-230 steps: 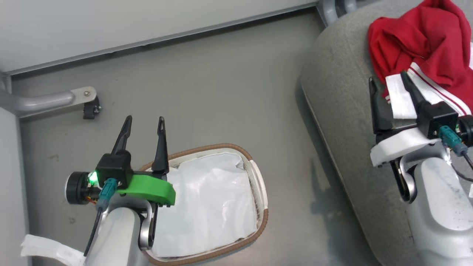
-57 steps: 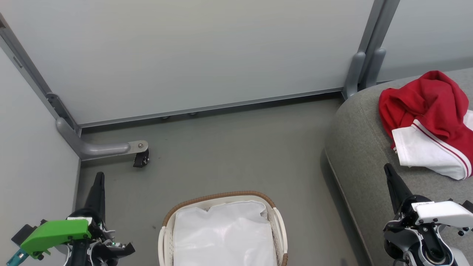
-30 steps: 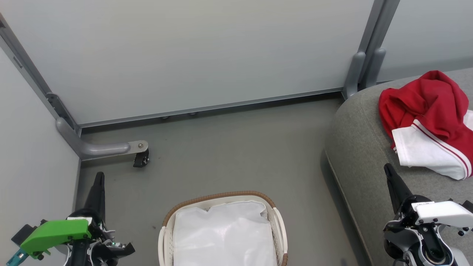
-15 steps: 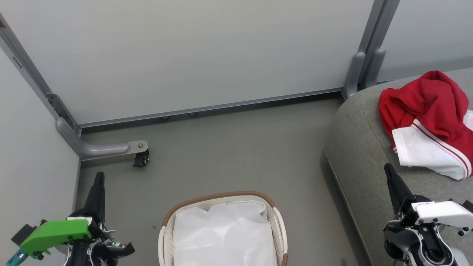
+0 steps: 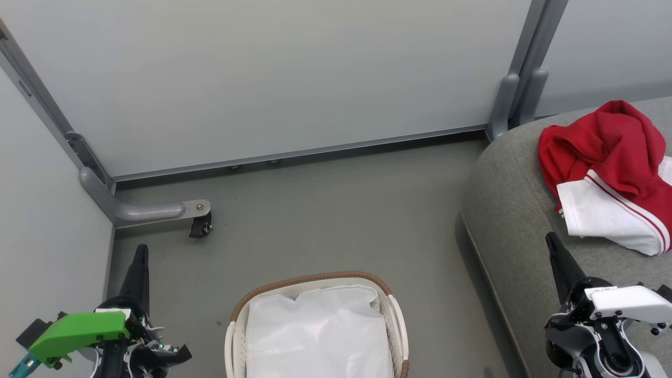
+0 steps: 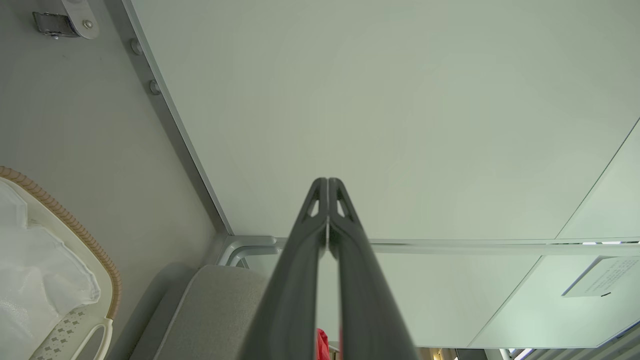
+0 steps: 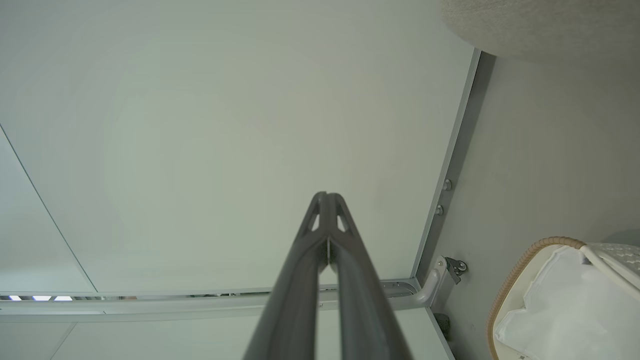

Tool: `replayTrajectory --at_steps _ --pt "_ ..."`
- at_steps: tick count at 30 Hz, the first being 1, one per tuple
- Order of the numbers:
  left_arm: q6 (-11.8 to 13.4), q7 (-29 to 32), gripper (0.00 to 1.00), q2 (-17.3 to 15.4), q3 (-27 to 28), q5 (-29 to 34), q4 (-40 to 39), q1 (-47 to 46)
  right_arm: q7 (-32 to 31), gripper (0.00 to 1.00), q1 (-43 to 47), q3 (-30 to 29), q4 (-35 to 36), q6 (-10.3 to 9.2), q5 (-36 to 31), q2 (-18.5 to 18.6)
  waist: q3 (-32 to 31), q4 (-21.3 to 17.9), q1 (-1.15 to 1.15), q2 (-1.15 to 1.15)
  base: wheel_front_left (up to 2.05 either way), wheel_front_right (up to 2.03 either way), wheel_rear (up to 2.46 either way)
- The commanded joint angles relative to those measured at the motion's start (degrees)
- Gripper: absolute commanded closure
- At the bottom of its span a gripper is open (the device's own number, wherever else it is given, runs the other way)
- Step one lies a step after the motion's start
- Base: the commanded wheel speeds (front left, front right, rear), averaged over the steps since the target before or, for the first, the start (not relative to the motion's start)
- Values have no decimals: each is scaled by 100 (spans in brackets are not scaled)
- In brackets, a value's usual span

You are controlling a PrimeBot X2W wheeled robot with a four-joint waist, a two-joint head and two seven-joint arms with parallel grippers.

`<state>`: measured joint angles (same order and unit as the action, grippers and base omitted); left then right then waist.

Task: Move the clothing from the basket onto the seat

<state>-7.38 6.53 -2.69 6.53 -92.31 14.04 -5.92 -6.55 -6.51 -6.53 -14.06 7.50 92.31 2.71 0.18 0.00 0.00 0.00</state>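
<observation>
The bright red fabric garment with white panels [image 5: 609,152] lies crumpled on the large grey woven-fabric sofa cushion [image 5: 504,210], far right. The oval white plastic basket with a brown woven rim [image 5: 310,278] stands near centre. The left gripper [image 6: 327,182] and right gripper [image 7: 326,196] are both pinched closed, empty.

The left pincer [image 5: 140,253] sits at about 7 o'clock in the head view. Its two dark fingers are pressed together and point toward 12 o'clock. A green mount [image 5: 76,331] caps that wrist at 8 o'clock of the fingers' base. In the left wrist view the pincer's [image 6: 327,182] fingertips touch, with a thin slit between the fingers lower down. The right pincer [image 5: 551,241] sits at about 4 o'clock, leaning toward 11 o'clock, with a white mount [image 5: 627,303] on its wrist. In its own wrist view the right pincer [image 7: 326,196] is likewise closed tip to tip.
</observation>
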Motion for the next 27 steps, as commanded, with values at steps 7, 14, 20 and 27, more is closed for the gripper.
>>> replayTrajectory --at_steps 7,14,20,27 --pt "-27 21 100 -36 12 -20 -8 -61 -19 100 60 -9 18 -2 19 32 0 0 0 0 0 0 0" --pt "-27 21 100 -36 12 -20 -8 -61 -18 100 60 -9 18 -2 19 32 0 0 0 0 0 0 0" --pt "-27 21 100 -36 12 -20 -9 -61 -18 100 60 -9 18 -2 20 32 0 0 0 0 0 0 0" --pt "-27 21 100 -36 11 -20 -9 -61 -18 100 60 -8 18 -2 20 32 0 0 0 0 0 0 0"
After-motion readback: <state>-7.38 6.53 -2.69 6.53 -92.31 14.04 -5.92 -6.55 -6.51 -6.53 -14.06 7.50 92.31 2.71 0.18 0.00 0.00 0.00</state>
